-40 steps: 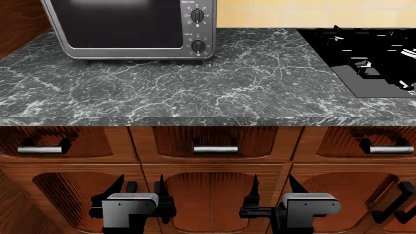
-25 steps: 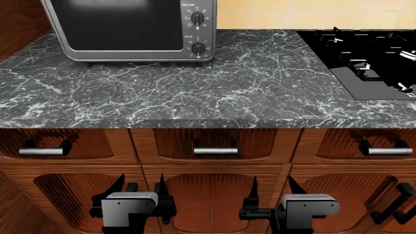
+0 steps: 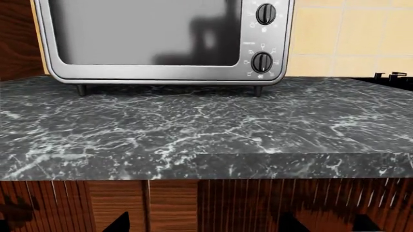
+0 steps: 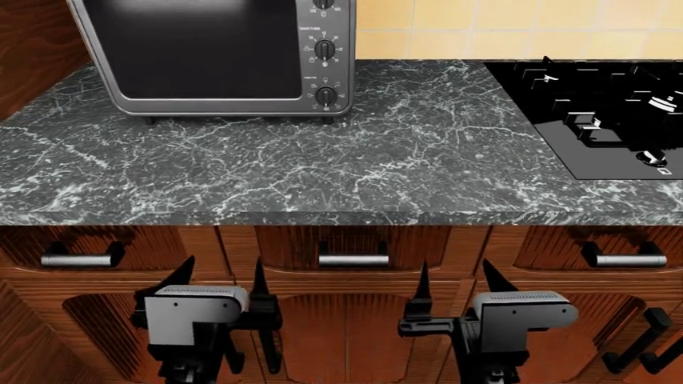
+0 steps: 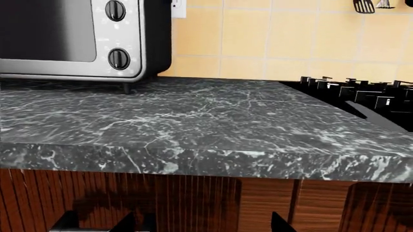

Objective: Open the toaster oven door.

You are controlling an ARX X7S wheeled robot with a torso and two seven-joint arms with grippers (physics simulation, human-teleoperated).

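Note:
The silver-grey toaster oven (image 4: pixel 325 16) stands at the back left of the dark marble counter (image 4: pixel 353 160), with black dials (image 4: pixel 325 96) down its right side. Its dark glass door (image 4: pixel 203 48) is closed; the top edge and handle are out of view. It also shows in the left wrist view (image 3: pixel 268 29) and in the right wrist view (image 5: pixel 129 38). My left gripper (image 4: pixel 224 288) and right gripper (image 4: pixel 457 290) hang low in front of the wooden cabinet fronts, below the counter edge, both open and empty, far from the oven.
A black stovetop (image 4: pixel 597 104) lies at the counter's right. Brown drawers with steel bar handles (image 4: pixel 353 259) run under the counter edge. A wooden wall (image 4: pixel 32 40) stands left of the oven. Yellow tiles (image 4: pixel 513 20) form the back wall.
The head view has shifted: the counter and oven sit lower in frame, more of the back wall shows, and both grippers appear slightly higher and larger.

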